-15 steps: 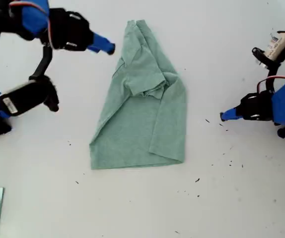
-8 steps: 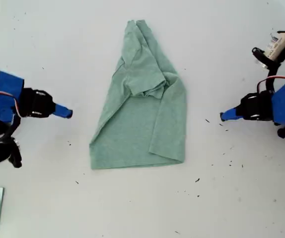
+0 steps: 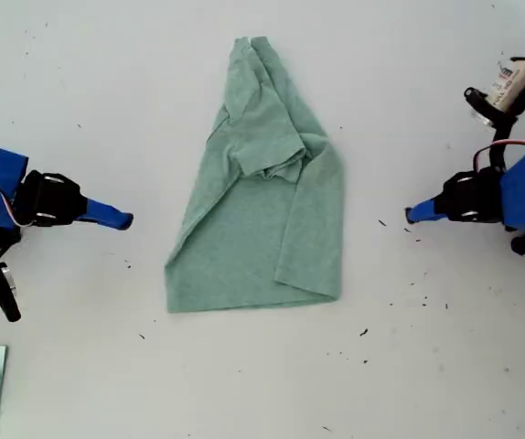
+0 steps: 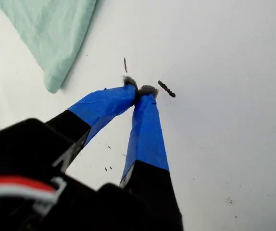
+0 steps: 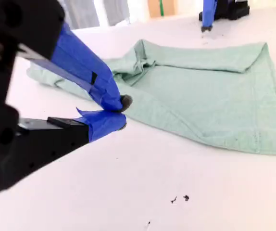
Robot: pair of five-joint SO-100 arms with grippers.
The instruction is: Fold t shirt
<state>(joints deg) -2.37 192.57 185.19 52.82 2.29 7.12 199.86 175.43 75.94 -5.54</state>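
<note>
Two hands at rest, well apart from the t shirt (image 3: 262, 210) on either side. My first hand (image 3: 411, 215) at the exterior view's right, taped tips pressed together on nothing, low over the white surface (image 3: 427, 384) beside a few dark specks (image 4: 167, 89). My second hand (image 3: 125, 220) at the exterior view's left, tips likewise closed and empty, pointed toward the cloth. T shirt mid-surface, folded narrow lengthwise, one sleeve lying rumpled on top, hem toward the exterior view's bottom.
</note>
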